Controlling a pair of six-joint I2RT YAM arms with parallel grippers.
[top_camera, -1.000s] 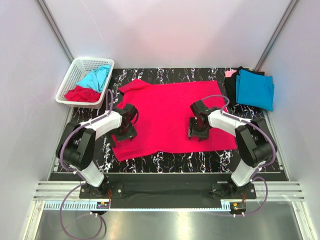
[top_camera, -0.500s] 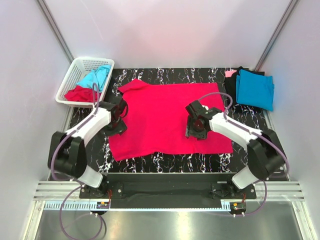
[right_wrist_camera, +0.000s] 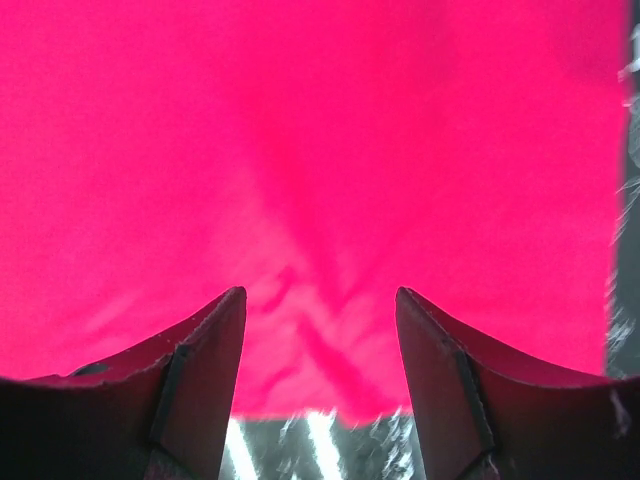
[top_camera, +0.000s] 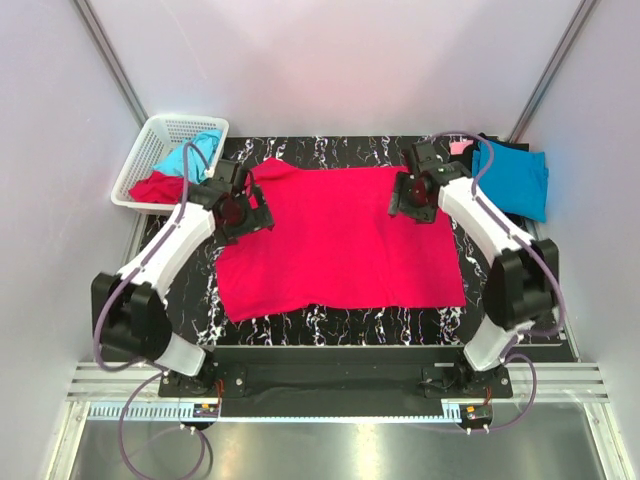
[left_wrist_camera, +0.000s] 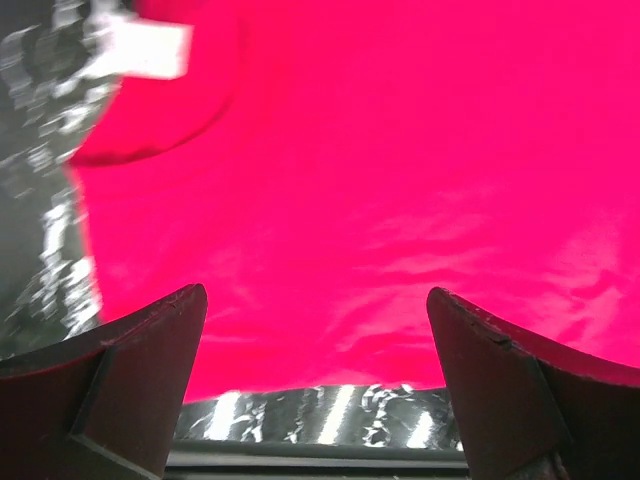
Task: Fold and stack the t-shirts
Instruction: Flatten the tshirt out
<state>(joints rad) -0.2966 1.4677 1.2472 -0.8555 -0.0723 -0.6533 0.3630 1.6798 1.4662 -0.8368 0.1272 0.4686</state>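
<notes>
Top view: crimson red cloth t-shirt (top_camera: 340, 240), flat on black marbled table (top_camera: 330, 322), centre. Left tool (top_camera: 240, 212) above its far left corner; right tool (top_camera: 410, 197) above its far right edge. Folded turquoise t-shirt (top_camera: 512, 180), far right.
Left wrist: tool spread apart, empty, red cloth beneath.
Right wrist: tool likewise apart, empty.

The white-and-black left arm (top_camera: 170, 245) reaches up the left of the frame, its black two-finger left gripper (top_camera: 240, 208) spread wide. The matching right arm (top_camera: 480, 215) stretches toward the upper right, its right gripper (top_camera: 412, 195) likewise parted, clasping nothing.
</notes>
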